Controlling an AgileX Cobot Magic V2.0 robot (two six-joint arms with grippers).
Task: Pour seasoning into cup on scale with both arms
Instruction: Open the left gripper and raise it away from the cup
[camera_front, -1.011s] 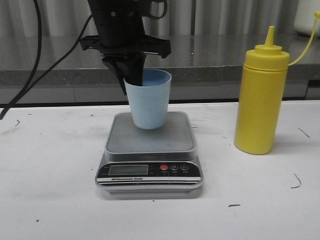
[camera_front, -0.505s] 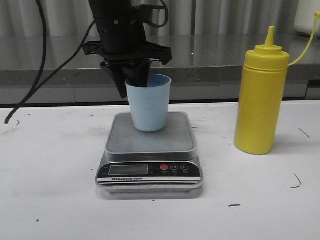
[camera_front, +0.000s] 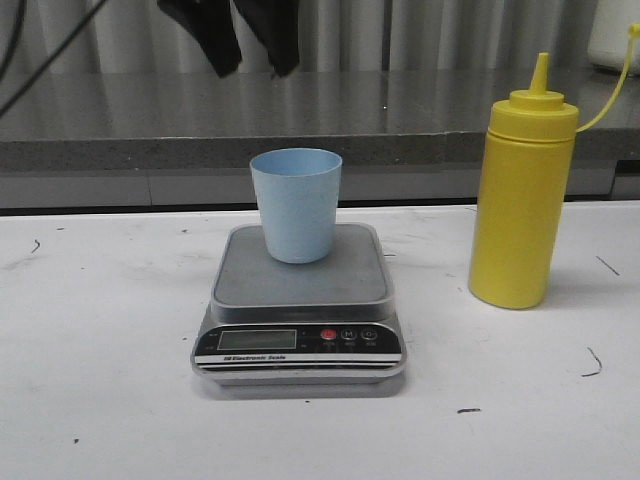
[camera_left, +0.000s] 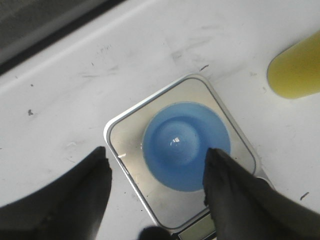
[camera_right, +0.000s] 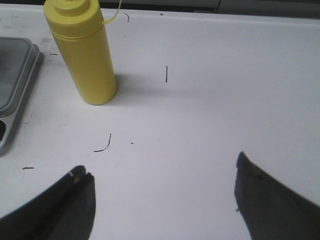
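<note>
Left gripper (camera_left: 156, 165) hangs spread and empty directly above the cup (camera_front: 295, 205) centred on the scale (camera_front: 298, 300); right gripper (camera_right: 162, 182), spread too, is over bare table beside the seasoning (camera_right: 82, 52).

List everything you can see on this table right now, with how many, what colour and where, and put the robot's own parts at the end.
Cup: one, pale blue, upright on the scale's platform, empty inside in the left wrist view.
Kitchen scale: one, grey steel platform with a black front panel and a red button, centre of the table.
Squeeze bottle: one, yellow, standing upright on the table to the right of the scale, apart from it, nozzle cap off.
Table: one, white, with small dark marks.
Counter ledge: one, grey, behind the table.
Left gripper: one, black, open, above the cup and not touching it.
Right gripper: one, black, open, above bare table beside the bottle.
</note>
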